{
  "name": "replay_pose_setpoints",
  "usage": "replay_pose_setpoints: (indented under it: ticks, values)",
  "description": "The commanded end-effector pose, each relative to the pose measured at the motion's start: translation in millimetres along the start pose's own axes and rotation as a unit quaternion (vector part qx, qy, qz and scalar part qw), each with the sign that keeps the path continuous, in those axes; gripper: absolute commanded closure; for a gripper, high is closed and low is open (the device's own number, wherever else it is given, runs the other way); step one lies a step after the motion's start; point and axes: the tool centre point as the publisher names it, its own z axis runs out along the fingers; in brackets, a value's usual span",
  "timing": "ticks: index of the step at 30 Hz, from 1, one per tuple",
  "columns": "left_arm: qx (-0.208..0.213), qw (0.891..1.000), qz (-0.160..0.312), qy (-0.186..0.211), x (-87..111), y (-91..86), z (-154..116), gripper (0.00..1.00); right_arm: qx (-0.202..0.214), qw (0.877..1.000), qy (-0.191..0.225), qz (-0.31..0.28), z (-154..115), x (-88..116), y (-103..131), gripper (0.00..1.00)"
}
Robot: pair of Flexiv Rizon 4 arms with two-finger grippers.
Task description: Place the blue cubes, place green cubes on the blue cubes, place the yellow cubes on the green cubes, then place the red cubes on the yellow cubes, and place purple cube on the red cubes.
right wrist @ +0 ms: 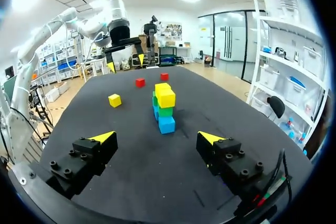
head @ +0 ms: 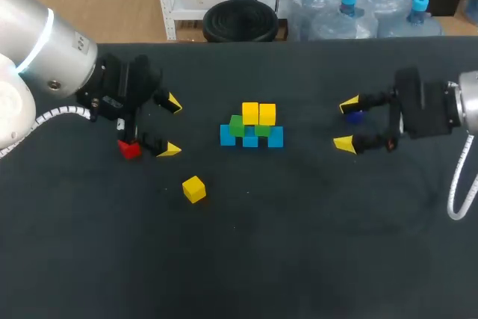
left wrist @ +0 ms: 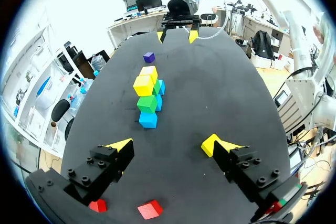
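On the black desk [head: 299,244], three blue plastic cubes [head: 250,140] sat in a row at the middle, two green cubes [head: 238,126] on them and two yellow cubes [head: 258,113] on the green. A loose yellow cube [head: 193,188] lay apart, nearer the front edge. The left tool [head: 171,126] hung open and empty, facing the stack, with two red cubes [left wrist: 150,209] lying behind its fingertips. The right tool [head: 346,123] also stood open, holding nothing, with the small purple cube [head: 354,116] resting just beside one finger.
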Motion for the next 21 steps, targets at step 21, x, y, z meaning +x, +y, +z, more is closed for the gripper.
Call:
replay_pose_setpoints:
  ticks: [21]
  values:
    - [0.123,0.964,0.236,0.024,3.1,-11.2,6,0.0,-0.002,1.0,0.005,0.001,1,-3,-2,0.0]
